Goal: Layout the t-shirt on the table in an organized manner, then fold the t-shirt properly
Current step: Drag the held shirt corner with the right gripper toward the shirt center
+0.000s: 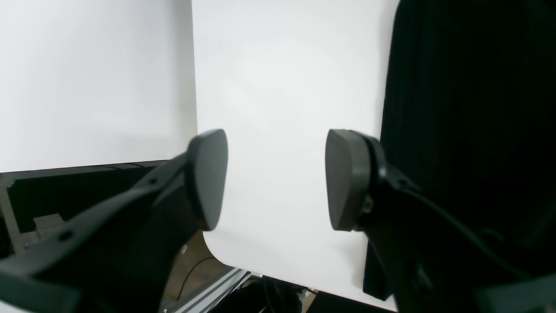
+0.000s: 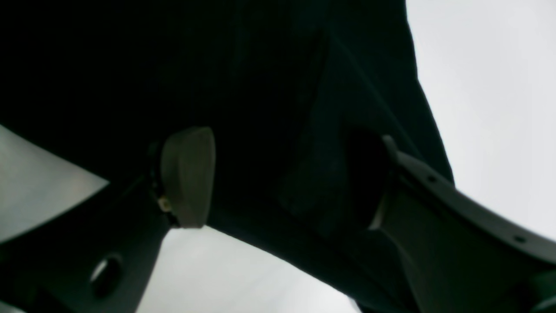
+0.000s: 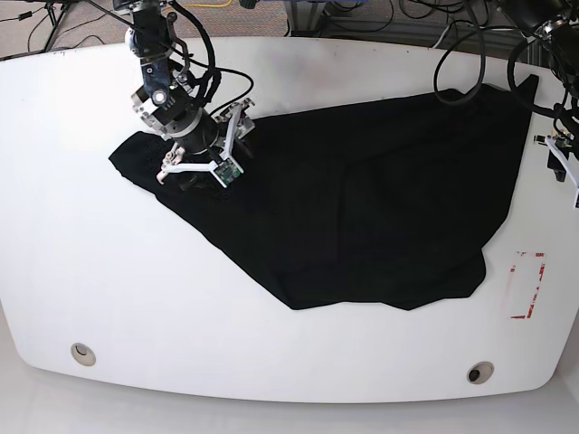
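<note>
From the left wrist, the left claw [image 1: 276, 179] stands apart over bare white table [image 1: 278, 87], clamping nothing, the one black t-shirt [image 1: 469, 108] just beside it. From the right wrist, the right claw [image 2: 286, 178] gapes above dark cloth. From the base, one shirt lies spread across the table, two grommet holes [image 3: 82, 353] and one red tape rectangle [image 3: 527, 285] near its front edge.
</note>
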`<move>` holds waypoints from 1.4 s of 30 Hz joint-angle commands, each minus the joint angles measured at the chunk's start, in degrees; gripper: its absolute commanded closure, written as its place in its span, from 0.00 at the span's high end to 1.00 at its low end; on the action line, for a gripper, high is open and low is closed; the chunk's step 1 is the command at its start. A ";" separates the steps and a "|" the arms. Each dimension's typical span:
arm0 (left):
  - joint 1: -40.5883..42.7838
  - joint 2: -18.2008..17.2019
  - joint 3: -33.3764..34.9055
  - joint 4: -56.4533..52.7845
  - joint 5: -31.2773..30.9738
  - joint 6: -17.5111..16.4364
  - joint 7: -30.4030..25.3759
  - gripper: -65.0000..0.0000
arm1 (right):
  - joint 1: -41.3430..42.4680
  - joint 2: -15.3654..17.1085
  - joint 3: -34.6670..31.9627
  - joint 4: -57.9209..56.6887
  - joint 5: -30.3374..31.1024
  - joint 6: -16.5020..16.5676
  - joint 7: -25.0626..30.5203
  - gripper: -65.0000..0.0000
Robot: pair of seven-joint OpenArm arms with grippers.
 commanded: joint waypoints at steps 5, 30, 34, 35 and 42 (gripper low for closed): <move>-0.57 -1.04 -0.30 0.76 -0.08 0.14 -0.84 0.51 | 0.71 0.63 0.35 -3.14 -3.31 0.03 5.31 0.70; -0.57 -1.04 -0.30 0.67 -0.08 0.14 -0.84 0.51 | 1.50 0.98 1.66 -6.13 -9.29 -0.32 8.21 0.70; -0.57 -1.04 -0.21 0.67 -0.08 0.14 -0.84 0.51 | 3.35 0.89 3.95 -7.89 -9.29 -0.32 8.39 0.70; -0.57 -1.04 -0.21 0.67 -0.08 0.14 -0.84 0.51 | 3.96 0.89 4.30 -8.32 -9.29 -0.32 8.56 0.70; -0.57 -1.04 -0.21 0.67 -0.08 0.14 -0.84 0.51 | 6.51 0.89 6.32 -10.96 -9.29 -0.15 10.32 0.70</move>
